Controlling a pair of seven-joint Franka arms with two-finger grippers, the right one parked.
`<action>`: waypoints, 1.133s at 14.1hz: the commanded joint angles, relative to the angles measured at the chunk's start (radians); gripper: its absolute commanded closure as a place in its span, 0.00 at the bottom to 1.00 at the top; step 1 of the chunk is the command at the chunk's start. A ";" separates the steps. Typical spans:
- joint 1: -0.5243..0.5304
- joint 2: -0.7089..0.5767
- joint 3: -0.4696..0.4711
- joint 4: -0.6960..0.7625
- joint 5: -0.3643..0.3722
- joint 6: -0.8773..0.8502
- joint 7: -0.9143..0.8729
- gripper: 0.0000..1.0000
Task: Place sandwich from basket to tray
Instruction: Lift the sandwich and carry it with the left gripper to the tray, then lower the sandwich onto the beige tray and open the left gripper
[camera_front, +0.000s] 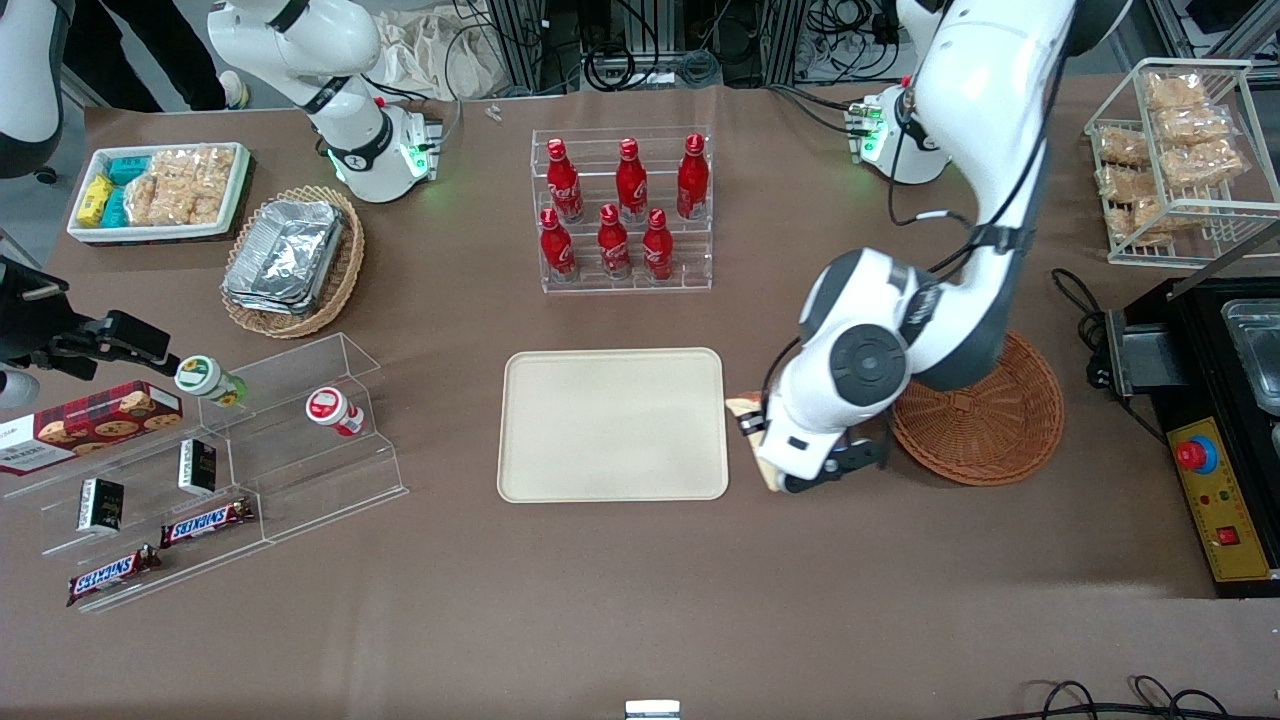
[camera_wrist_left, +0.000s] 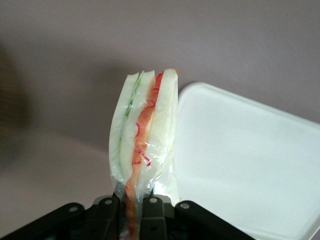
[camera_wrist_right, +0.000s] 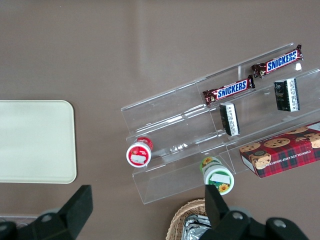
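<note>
While the left arm reaches out over the middle of the table, its gripper (camera_front: 778, 462) hangs between the tray (camera_front: 612, 424) and the basket (camera_front: 990, 420), just off the tray's edge at the working arm's end. The fingers (camera_wrist_left: 152, 212) are closed on the sandwich (camera_wrist_left: 147, 145), pinching it at its lower end through clear wrap. From the wrist camera the wedge stands upright out of the jaws, pale bread layers with a green line along one slice and a red-orange streak down the middle. Just beside it a rounded corner of the tray shows, with brown tabletop around.

From the front, only a bit of the sandwich (camera_front: 745, 412) peeks out by the arm's white wrist, close to the tray's rim but not over its flat part as far as I can tell. The basket sits partly under the arm's elbow, toward the working arm's end of the table, with nothing visible in the part that shows. The tray lies flat near the table's center and is bare.

Farther from the front camera than the tray, a clear rack holds six red bottles (camera_front: 620, 205). Toward the parked arm's end, a stepped clear stand (camera_front: 290, 440) carries Snickers bars (camera_front: 205, 522), small boxes and two little tubs.
</note>
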 joint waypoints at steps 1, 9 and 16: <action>-0.072 0.069 0.000 0.046 0.038 0.023 -0.010 1.00; -0.129 0.185 0.000 0.035 0.129 0.100 0.006 1.00; -0.164 0.184 -0.002 0.037 0.170 0.104 0.007 1.00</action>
